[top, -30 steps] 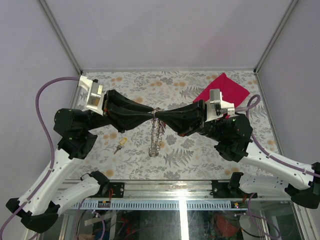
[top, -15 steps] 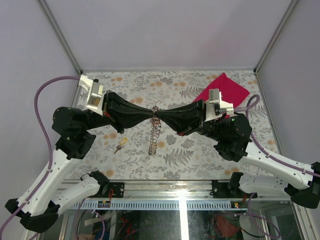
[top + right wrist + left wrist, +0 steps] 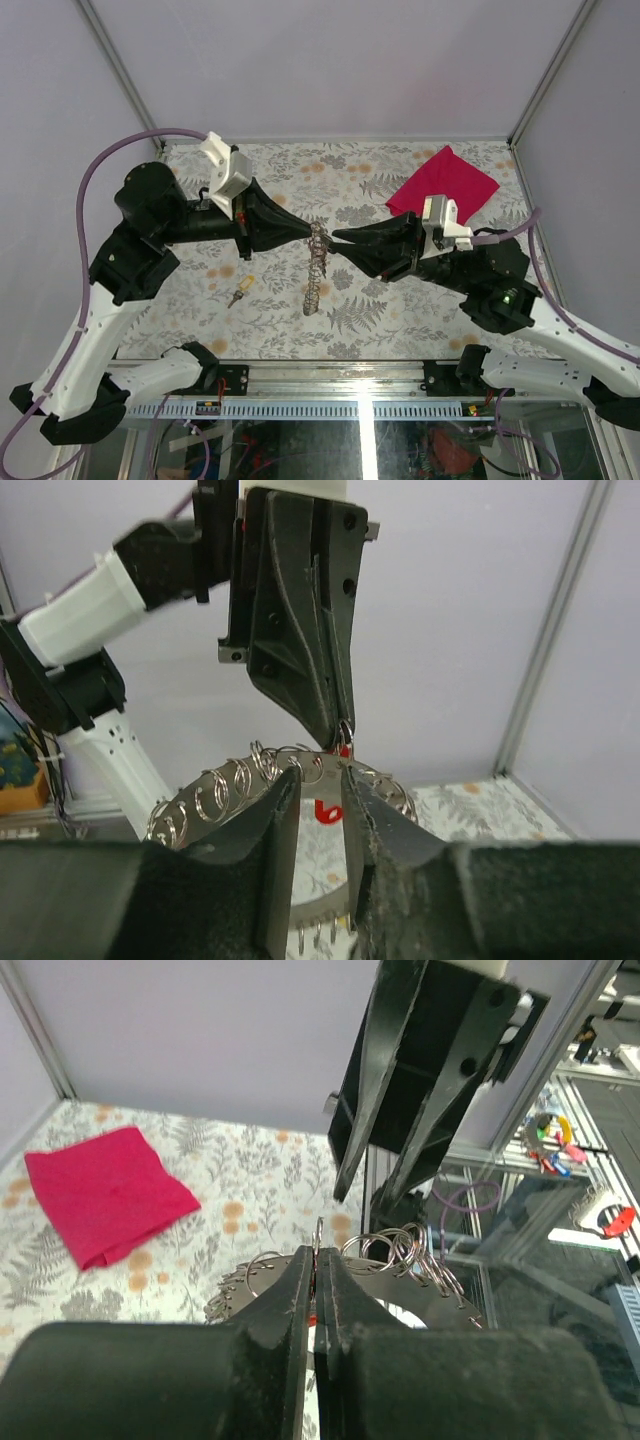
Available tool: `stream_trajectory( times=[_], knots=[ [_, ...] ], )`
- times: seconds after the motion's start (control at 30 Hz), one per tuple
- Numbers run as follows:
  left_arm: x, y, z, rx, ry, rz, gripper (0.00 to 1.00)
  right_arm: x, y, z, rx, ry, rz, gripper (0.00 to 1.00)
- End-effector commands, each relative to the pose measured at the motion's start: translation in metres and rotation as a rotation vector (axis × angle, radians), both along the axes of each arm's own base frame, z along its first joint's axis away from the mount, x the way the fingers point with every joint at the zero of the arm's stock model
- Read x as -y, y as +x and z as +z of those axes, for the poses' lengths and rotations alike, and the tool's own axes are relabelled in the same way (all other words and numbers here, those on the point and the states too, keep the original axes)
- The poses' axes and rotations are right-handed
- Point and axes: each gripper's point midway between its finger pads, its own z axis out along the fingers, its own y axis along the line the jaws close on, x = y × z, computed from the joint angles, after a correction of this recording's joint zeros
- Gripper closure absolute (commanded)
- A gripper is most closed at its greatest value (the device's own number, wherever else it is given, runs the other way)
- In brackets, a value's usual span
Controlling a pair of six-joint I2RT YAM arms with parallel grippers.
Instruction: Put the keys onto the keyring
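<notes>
Floral table | left fingers clamp keyring chain | right fingers newly parted, empty

The right fingers have let go of the keyring chain, now pinched by the left fingers alone.

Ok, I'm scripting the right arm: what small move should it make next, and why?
Probably back the right gripper off the ring chain and bring it back to grip the chain at a new spot: its jaws stand parted, and the left gripper alone pinches the chain.
</notes>
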Motion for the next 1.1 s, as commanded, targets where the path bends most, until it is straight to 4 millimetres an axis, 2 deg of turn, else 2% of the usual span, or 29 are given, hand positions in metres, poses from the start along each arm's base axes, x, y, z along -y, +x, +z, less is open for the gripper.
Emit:
stream_trajectory(
  times=[0.0, 0.2, 0.33, 0.5, 0.63, 0.83, 0.97, 1.07],
  knots=[
    [-0.008, -0.002, -0.023, -0.027, 0.158, -0.002, 1.00, 0.021, 0.002, 0.001, 0.029, -0.094, -0.079, 0.68],
    [-0.007, 0.002, -0.047, -0.074, 0.297, 0.046, 1.00, 0.023, 0.011, -0.021, -0.041, -0.244, -0.122, 0.66],
    [-0.002, -0.007, -0.062, -0.081, 0.395, 0.052, 1.00, 0.018, 0.016, -0.032, -0.085, -0.335, -0.133, 0.66],
    [0.001, -0.011, -0.072, -0.078, 0.470, 0.069, 1.00, 0.006, 0.009, -0.040, -0.112, -0.394, -0.057, 0.64],
    [0.004, -0.017, -0.076, -0.071, 0.490, 0.054, 1.00, -0.005, 0.000, -0.047, -0.139, -0.436, 0.051, 0.61],
    [-0.001, -0.018, -0.077, -0.067, 0.497, 0.078, 1.00, 0.010, 0.009, -0.039, -0.229, -0.341, 0.202, 0.60],
    [0.000, -0.019, -0.078, -0.071, 0.498, 0.068, 1.00, 0.006, 0.001, -0.040, -0.232, -0.344, 0.286, 0.60],
    [0.002, -0.020, -0.077, -0.069, 0.498, 0.058, 1.00, 0.001, 0.005, -0.045, -0.240, -0.356, 0.292, 0.62]
  ],
)
